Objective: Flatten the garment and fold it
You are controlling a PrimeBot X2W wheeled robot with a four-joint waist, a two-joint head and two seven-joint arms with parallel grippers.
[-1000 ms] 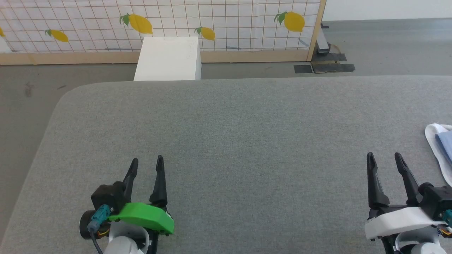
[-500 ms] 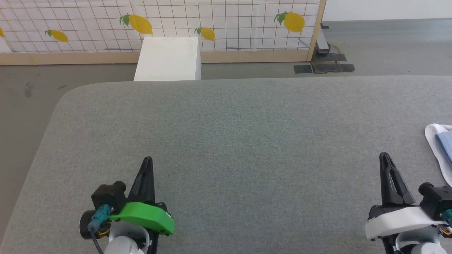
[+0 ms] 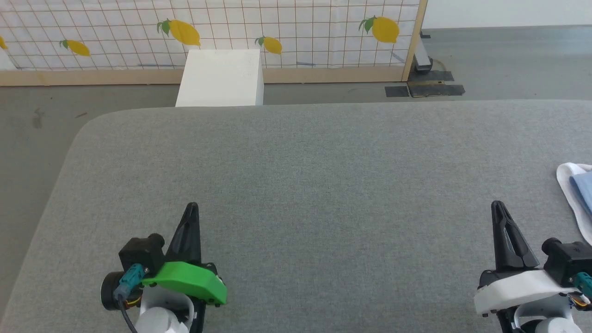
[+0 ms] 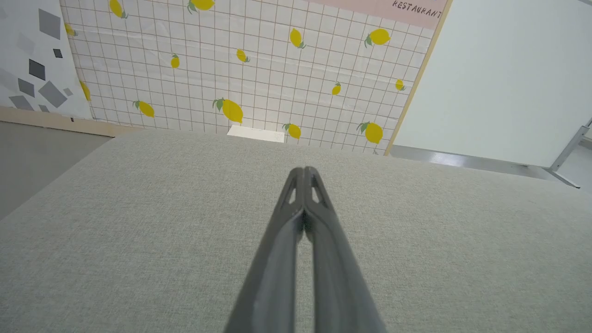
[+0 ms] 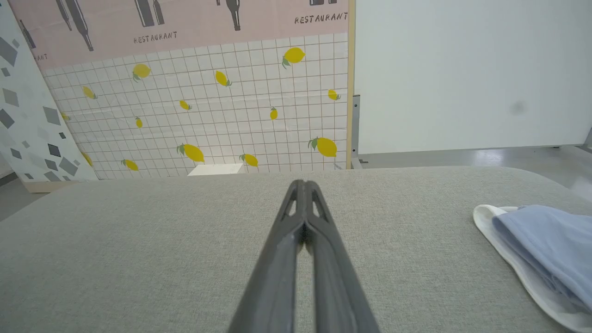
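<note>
Closes left tool [image 3: 191, 208] and right tool [image 3: 497, 206], apart a second ago, together on nothing; leaves garment [image 3: 581, 185] untouched far right on counter [image 3: 323, 175], still to flatten.

Grey fabric surface [image 3: 296, 175], far-left corner rounded. Grey floor [image 3: 37, 120] beyond. White box [image 3: 221, 78] stands against a lemon-print grid panel [image 3: 300, 32] with wooden frame [image 3: 92, 76]. Pink "RESTAURANT" banner [image 5: 185, 27] above it. Plain white wall [image 5: 462, 69] to the right. Black patches [image 3: 425, 88] lie at the frame's foot.
</note>
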